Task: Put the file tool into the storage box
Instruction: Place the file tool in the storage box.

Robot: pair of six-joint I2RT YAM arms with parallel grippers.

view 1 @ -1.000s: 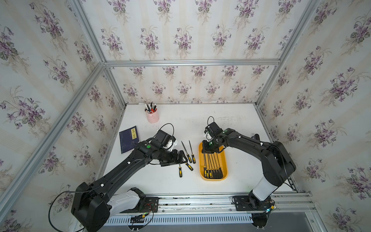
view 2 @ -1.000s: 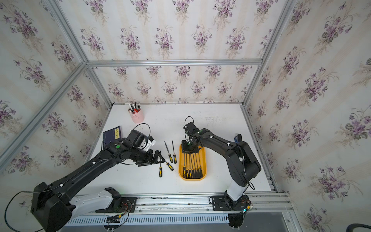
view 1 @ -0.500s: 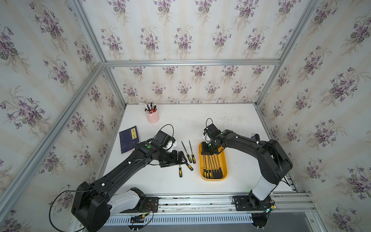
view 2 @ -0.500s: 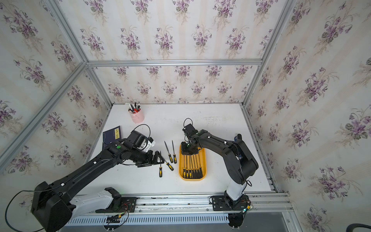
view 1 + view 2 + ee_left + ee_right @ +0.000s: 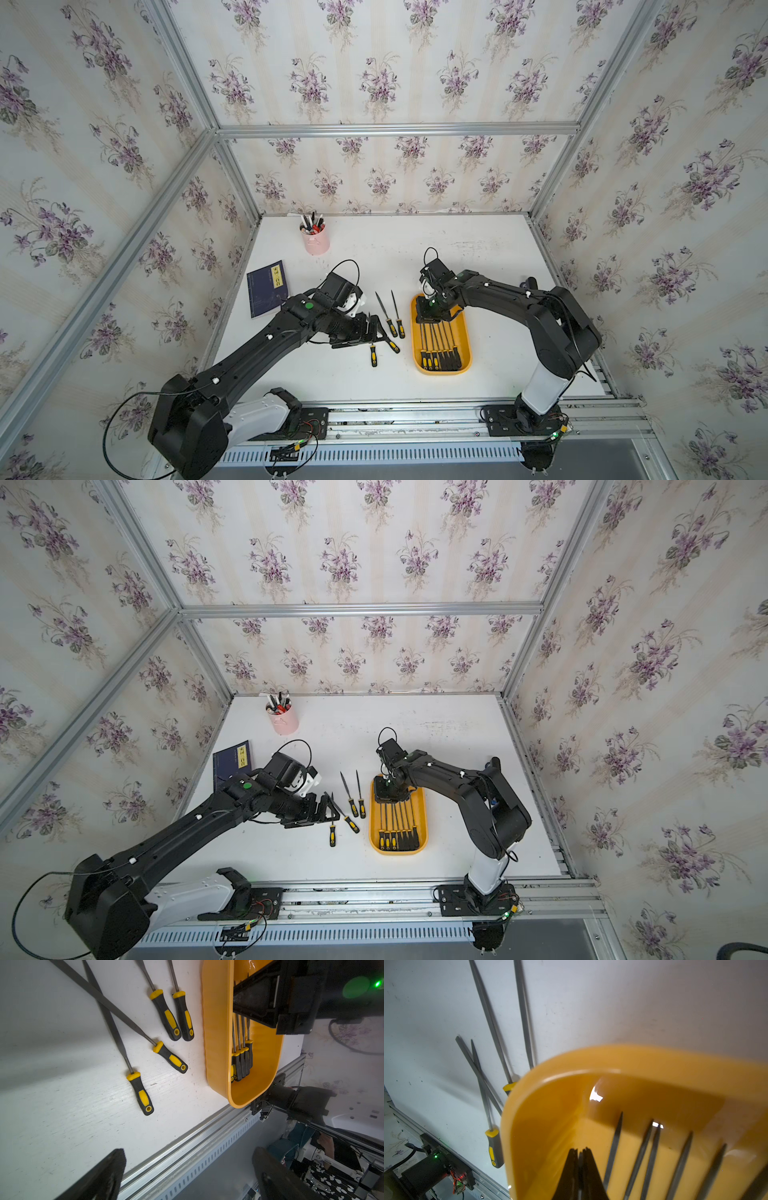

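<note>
Your left claw [image 5: 377, 332] stands wide open, well above the white bench [image 5: 498, 257], at the blade ends of two crossed steel files with black-and-yellow handles [image 5: 166, 1056]. Two more such files [image 5: 166, 1016] lie side by side between those and the shallow orange-yellow plastic tray [image 5: 463, 332]. A row of files [image 5: 440, 347] lies inside the tray, handles toward the arm bases. Your right claw [image 5: 580, 1154] is pressed shut, low inside the tray's far end; you cannot tell whether it pinches anything.
</note>
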